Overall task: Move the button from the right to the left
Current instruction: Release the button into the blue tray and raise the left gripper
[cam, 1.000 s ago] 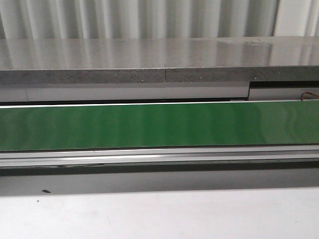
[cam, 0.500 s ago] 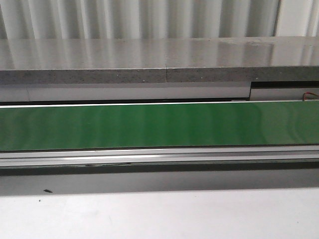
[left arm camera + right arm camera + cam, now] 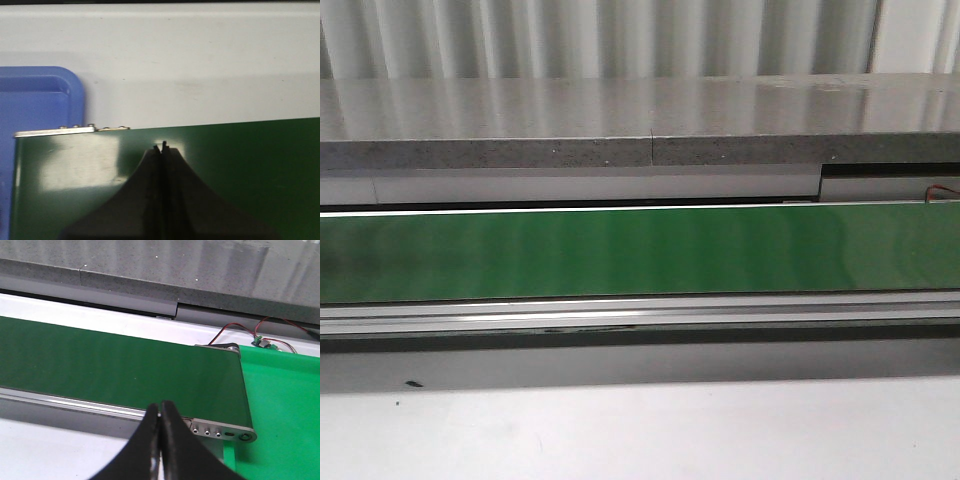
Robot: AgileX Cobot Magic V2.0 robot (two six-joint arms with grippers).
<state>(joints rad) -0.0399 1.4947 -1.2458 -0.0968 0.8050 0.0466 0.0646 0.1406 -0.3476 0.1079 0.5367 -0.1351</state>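
Waiting on the button tbh, it's not in any view yet, so w/ left hand and right hand both pinched closed and empty, I'd open the right over the green belt near the green tray.

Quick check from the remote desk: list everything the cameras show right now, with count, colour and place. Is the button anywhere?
Conveyor belt: one, dark green, running left to right across the front view.
Belt frame: one, silver metal, along the belt's near edge.
Stone-look ledge: one, grey, behind the belt.
Tray: one, blue, at the belt's end under the left wrist.
Green surface: one, bright green, past the belt's end by the right wrist.
Wires: red and black, near that end.
Button: not in any view.
Left pincer: black, shut, empty.
Right pincer: black, shut, empty.
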